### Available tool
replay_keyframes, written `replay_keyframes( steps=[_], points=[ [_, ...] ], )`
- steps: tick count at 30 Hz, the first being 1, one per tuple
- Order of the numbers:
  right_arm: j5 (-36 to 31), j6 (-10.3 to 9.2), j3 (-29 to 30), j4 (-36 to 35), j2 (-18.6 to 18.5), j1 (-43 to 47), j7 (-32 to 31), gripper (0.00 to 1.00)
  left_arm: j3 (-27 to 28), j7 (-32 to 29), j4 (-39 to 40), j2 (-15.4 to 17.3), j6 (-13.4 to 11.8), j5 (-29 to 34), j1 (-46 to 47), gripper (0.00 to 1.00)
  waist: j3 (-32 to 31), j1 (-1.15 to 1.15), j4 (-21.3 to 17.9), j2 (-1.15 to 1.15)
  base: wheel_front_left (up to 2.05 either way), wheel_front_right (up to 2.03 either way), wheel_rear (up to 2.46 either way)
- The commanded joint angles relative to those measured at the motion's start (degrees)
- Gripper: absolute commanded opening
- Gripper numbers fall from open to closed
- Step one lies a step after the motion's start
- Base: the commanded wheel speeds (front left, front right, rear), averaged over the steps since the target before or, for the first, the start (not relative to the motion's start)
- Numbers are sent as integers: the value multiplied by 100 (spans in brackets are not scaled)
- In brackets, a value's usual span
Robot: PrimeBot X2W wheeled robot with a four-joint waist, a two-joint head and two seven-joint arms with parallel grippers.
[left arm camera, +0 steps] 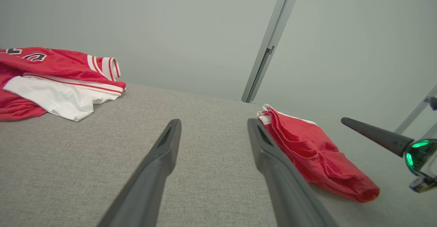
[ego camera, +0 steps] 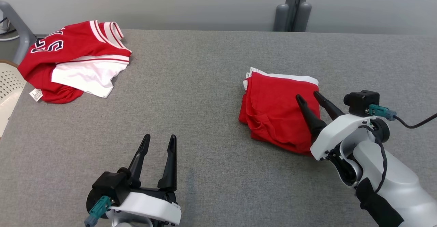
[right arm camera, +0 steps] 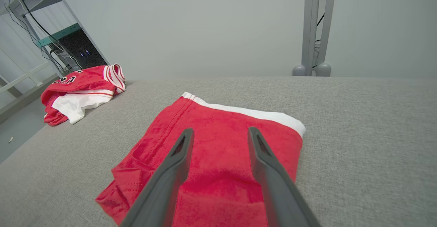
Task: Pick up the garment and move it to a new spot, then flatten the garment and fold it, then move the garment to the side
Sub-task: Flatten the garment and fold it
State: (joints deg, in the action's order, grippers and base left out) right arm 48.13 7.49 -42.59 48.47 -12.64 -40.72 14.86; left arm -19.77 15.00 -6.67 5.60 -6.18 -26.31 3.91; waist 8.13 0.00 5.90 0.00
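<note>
Head view: folded red garment (ego camera: 276, 111) lies right of centre on grey table (ego camera: 205, 83); right gripper (ego camera: 310, 96), fingers apart, over it; left gripper (ego camera: 159, 137), fingers apart, empty; crumpled jersey (ego camera: 73, 61) far left.

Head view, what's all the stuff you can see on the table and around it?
Table: one, grey fabric top.
Folded garment: one, red with a white band, table's right side.
Jersey: one, red and white, dark lettering, crumpled at the far left corner.
Post: one, grey, behind the far edge.
Perforated object: one, cream, beside the left edge.
Left gripper: one, dark fingers, open, near edge.
Right gripper: one, dark fingers, open, over the garment.
</note>
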Motion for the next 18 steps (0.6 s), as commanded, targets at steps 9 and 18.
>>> replay_keyframes(
  steps=[9,18],
  points=[
    [-568,0,25,466,327,121,46,0,47,26,-53,-4,49,53,133,100,153,0,256,0,0,0,0],
    [-502,0,-540,595,615,99,-13,0,100,26,-62,-35,68,85,185,100,217,0,351,0,0,0,0]
  ],
)
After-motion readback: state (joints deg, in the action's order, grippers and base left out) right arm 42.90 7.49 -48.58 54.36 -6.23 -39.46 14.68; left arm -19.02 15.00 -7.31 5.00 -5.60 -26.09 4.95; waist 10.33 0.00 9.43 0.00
